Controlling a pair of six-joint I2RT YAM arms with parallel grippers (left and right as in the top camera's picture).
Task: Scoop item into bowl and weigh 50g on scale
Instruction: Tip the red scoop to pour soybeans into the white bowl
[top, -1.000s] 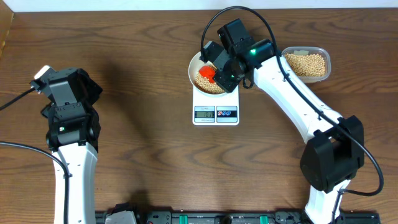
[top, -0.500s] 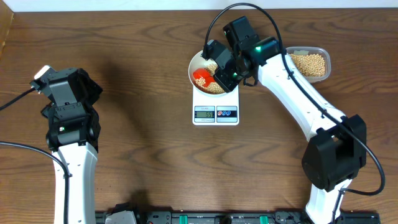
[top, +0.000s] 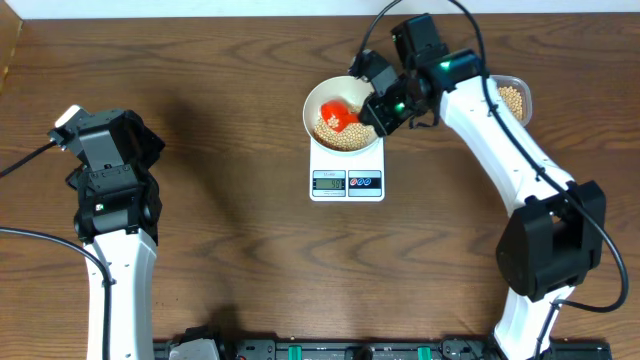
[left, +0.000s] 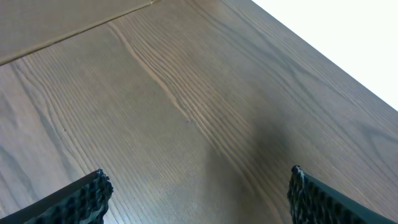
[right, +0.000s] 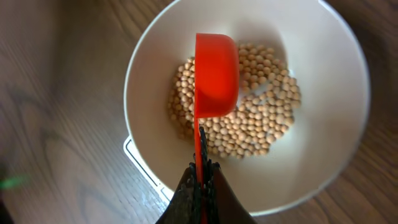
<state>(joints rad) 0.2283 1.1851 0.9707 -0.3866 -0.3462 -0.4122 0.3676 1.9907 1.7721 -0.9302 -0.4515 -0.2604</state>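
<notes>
A white bowl (top: 312, 104) stands on the white scale (top: 347, 183) at the back middle of the table. Tan beans (top: 347, 137) lie in it. My right gripper (top: 380, 106) is shut on the handle of a red scoop (top: 335, 114) held over the bowl. In the right wrist view the gripper (right: 202, 177) pinches the thin handle. The scoop (right: 216, 71) hangs above the beans (right: 261, 124) inside the bowl (right: 143, 68), and a few beans show in it. My left gripper (left: 199, 199) is open and empty over bare wood, far left.
A clear plastic tub (top: 514, 98) with more beans sits to the right of the bowl, partly hidden by my right arm. The scale's corner (right: 140, 163) shows under the bowl. My left arm (top: 110, 170) stands at the left side.
My right gripper has moved right and back with the scoop. The scoop is still over the beans in the bowl. The left arm has not moved.
</notes>
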